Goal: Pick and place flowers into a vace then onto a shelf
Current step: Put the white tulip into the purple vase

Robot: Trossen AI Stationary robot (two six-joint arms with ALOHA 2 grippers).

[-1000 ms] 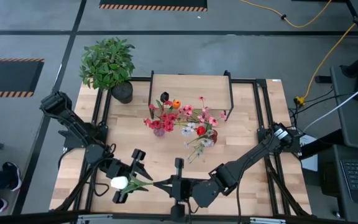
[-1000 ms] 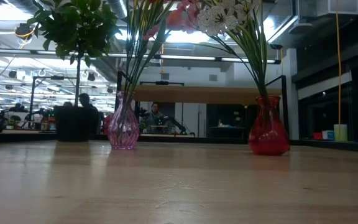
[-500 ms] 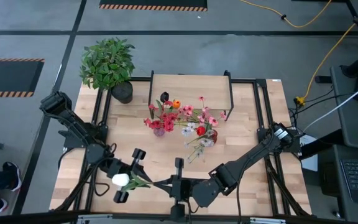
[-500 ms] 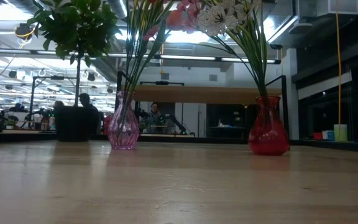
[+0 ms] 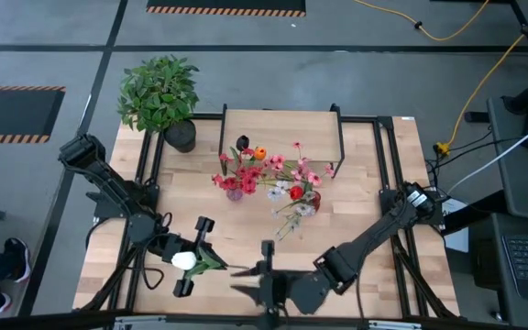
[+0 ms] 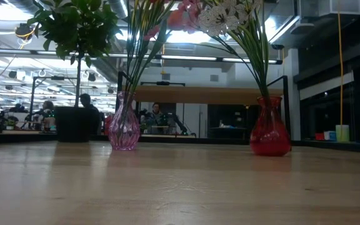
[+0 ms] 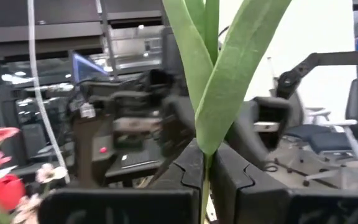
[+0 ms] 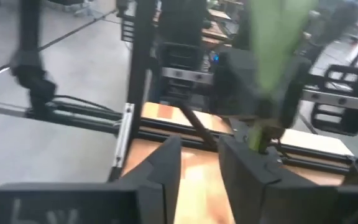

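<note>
Wood table (image 5: pixel 374 183), 7 o'clock edge: left tool (image 5: pixel 191 260) clamped on white-bloomed flower stem (image 7: pixel 211 81), right tool (image 5: pixel 262 278) parted just beside it; lift stem clear, then tip upright toward vases (image 5: pixel 235 193) at centre.

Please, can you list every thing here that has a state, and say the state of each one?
left gripper: shut on the white flower's stem.
white flower: held at the table's near edge, outside any vase.
right gripper: open, holding nothing.
pink vase: upright, holding flowers.
red vase: upright, holding flowers.
shelf: top bare.
potted plant: upright.
</note>
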